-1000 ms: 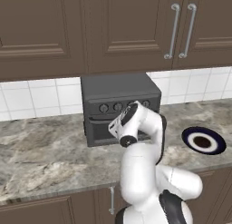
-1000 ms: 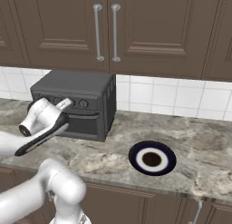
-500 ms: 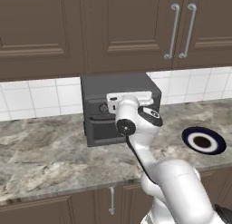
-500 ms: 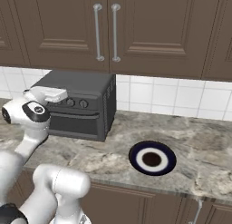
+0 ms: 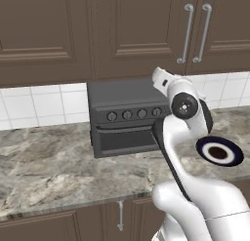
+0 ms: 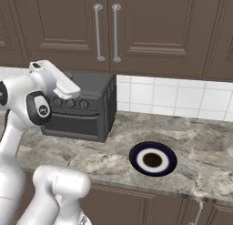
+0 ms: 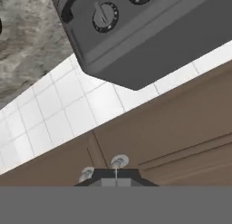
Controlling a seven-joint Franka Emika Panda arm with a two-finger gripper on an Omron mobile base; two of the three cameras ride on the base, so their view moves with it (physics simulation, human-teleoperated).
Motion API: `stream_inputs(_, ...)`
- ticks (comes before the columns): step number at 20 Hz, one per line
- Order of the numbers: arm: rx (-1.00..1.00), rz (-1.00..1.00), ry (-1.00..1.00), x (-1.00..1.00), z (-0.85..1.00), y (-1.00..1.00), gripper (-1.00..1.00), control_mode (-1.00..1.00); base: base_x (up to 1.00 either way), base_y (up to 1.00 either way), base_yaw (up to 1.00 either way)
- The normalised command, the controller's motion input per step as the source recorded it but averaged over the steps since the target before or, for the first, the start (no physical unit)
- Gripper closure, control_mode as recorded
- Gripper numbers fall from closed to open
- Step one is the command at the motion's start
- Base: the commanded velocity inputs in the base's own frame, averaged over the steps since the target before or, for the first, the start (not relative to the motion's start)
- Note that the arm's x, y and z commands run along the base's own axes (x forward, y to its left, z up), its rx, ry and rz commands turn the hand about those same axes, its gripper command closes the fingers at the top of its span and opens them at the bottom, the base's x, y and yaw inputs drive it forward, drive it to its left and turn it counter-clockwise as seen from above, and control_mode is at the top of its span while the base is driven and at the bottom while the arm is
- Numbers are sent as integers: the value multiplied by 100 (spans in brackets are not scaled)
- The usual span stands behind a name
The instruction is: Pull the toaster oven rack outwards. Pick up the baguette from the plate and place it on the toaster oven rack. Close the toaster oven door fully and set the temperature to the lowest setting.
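The arm has left the toaster oven (image 5: pixel 128 119). A second ago its hand sat against the row of knobs (image 5: pixel 134 114). Half a second ago it had lifted in front of the oven's top edge. Now it is raised clear, above and just off the oven's top right corner. In the hand view the claw (image 7: pixel 116 178) looks past the oven's corner at the white wall tiles (image 7: pixel 68 109) and the brown upper cabinets (image 7: pixel 172 128). Its two tips are clenched together on nothing.

This retreat suggests the knob step is over and the task is at or near its end. One knob (image 7: pixel 104 13) shows close up in the hand view, but its setting cannot be read.

The toaster oven door (image 5: pixel 124 140) stands fully shut, flush with the front, handle up under the knobs. The oven sits at the back of the stone counter (image 5: pixel 49 167), against the tiles.

The plate (image 6: pixel 135 153) lies to the oven's right, well apart from it and nearer the counter's front edge. Only its white ring and dark centre show, so it holds nothing. The baguette is on neither the plate nor the counter. It is probably on the rack behind the door, though the dark window does not let that be confirmed.
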Motion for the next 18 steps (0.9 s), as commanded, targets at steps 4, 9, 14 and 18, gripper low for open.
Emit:
stream_inputs(4, 14, -16, 0, -57, -36, -100, 100, -100, 0, 0, 0)
stream_inputs(9, -1, -4, 0, -77, -33, -25, 100, -100, 0, 0, 0)
stream_inputs(14, 20, 10, 4, -50, -62, -5, 100, -100, 0, 0, 0)
stream_inputs(18, 51, 23, 21, -3, -11, -49, 100, -100, 0, 0, 0)
